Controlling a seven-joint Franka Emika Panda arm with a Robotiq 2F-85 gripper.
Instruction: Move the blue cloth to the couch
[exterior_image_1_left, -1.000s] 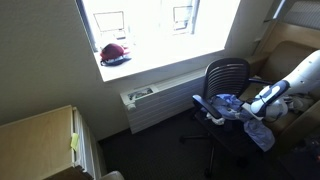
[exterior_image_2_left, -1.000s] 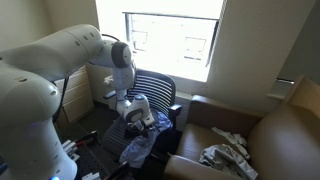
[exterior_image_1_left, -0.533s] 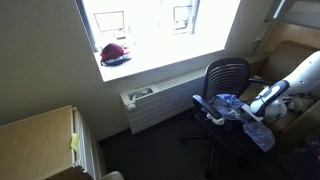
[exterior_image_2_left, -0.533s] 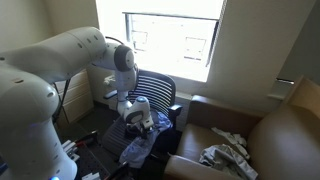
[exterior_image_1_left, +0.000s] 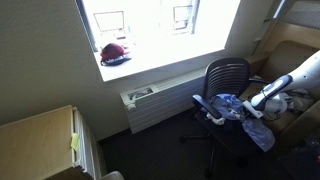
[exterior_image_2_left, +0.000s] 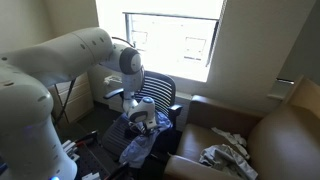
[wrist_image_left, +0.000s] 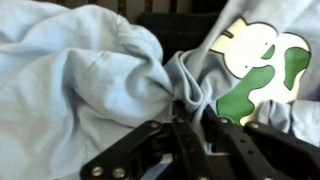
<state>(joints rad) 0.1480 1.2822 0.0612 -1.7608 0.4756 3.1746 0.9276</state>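
Crumpled light-blue cloth (wrist_image_left: 80, 70) fills the wrist view: soft, heavily wrinkled, folds gathered to one ridge at centre. Black Robotiq gripper (wrist_image_left: 186, 118) has its fingers narrow, pinched on that ridge. Green-and-white cartoon print (wrist_image_left: 255, 65) sits at upper right; can't tell if it is on the same fabric or a separate piece.

In both exterior views the cloth (exterior_image_2_left: 137, 147) (exterior_image_1_left: 232, 105) lies on the seat of the black mesh office chair (exterior_image_2_left: 160, 90) (exterior_image_1_left: 226, 74), part drooping over the seat's front edge. Gripper (exterior_image_2_left: 143, 118) (exterior_image_1_left: 249, 103) is down on top of the heap. Brown leather couch (exterior_image_2_left: 275, 135) stands just beside the chair, with a pale crumpled fabric (exterior_image_2_left: 226, 155) on its seat.
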